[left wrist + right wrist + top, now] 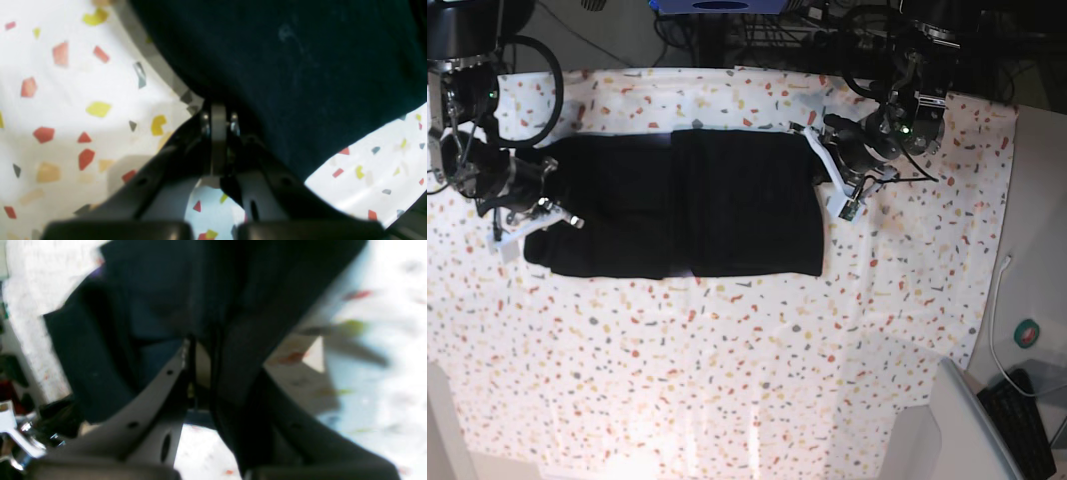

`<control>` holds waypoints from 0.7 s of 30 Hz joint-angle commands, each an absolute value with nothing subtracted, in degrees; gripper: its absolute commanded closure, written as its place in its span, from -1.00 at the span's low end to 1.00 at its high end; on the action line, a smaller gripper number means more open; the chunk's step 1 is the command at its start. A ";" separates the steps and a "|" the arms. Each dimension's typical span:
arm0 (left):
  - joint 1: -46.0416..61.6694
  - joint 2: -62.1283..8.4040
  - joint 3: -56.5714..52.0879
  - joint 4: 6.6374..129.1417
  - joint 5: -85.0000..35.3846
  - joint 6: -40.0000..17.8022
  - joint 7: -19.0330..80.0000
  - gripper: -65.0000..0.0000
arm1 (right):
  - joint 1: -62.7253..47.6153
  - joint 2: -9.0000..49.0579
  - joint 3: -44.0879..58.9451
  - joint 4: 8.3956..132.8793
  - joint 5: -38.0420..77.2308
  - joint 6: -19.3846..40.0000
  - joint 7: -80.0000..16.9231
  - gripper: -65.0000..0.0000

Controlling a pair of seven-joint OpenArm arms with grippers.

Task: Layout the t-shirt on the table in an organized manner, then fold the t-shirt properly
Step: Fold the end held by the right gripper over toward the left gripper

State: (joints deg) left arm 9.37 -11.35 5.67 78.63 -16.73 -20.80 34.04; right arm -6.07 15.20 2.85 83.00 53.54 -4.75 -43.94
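The t-shirt [687, 205] is lying as a black band in the upper half of the base frame, its long axis running left to right across the table [727, 360]. A vertical seam of overlap is showing near the band's middle, and the left portion is sagging slightly lower than the right. No neck label is showing, so I cannot tell which end is the collar.

At the band's right end, the left gripper [218, 115] is sitting with its jaws pressed together at the cloth's edge. At the left end, the right gripper [200, 353] is clamping dark fabric between its nearly closed jaws, in a blurred wrist view.
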 commanded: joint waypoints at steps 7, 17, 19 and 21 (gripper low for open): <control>6.64 -7.78 7.16 78.55 -16.92 -21.32 34.51 1.00 | -6.29 15.78 -5.93 94.73 54.37 -14.02 -43.74 1.00; 6.55 -7.96 7.16 78.90 -16.92 -21.32 34.59 1.00 | -3.91 15.60 -16.22 101.32 54.37 -21.93 -43.65 1.00; 6.64 -7.96 6.99 78.99 -16.92 -21.32 34.59 1.00 | -2.95 15.78 -18.24 103.08 54.37 -24.84 -43.65 1.00; 6.73 -7.96 6.99 78.99 -16.92 -21.32 34.59 1.00 | -2.24 15.78 -19.12 104.92 54.37 -26.24 -43.65 1.00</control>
